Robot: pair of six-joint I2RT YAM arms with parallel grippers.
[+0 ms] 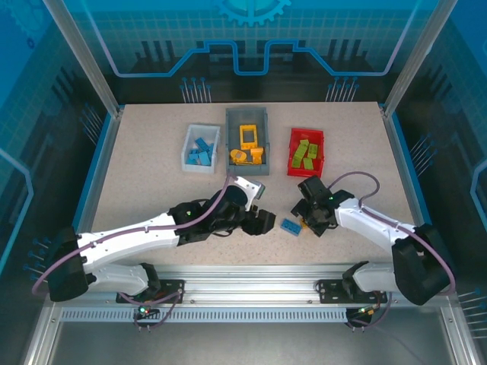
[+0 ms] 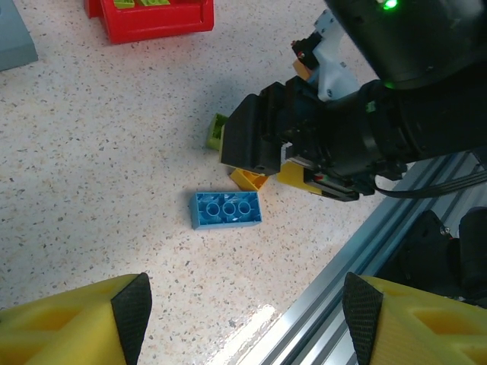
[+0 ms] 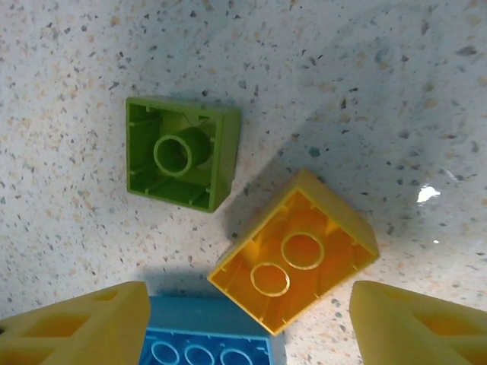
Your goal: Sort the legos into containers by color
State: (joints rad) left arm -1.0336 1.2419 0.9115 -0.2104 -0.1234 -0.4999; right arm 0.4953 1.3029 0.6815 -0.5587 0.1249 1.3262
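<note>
Both grippers hang released over three loose legos at mid-table, near side.
The right gripper (image 3: 247,327), fingers spread and holding nothing, is above an upturned yellow brick (image 3: 293,251), with an upturned lime green brick (image 3: 183,152) just beside it. A blue brick (image 2: 226,209), studs up, lies just left, before the empty, wide-open left gripper (image 2: 243,327). Farther back, the white bin (image 1: 185,152) holds blue pieces, the dark grey bin (image 1: 230,137) yellow, the red bin (image 1: 291,144) green.

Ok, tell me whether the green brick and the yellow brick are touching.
Apart. The right wrist view shows a strip of bare table between the green brick and the yellow brick, corner to edge.
</note>
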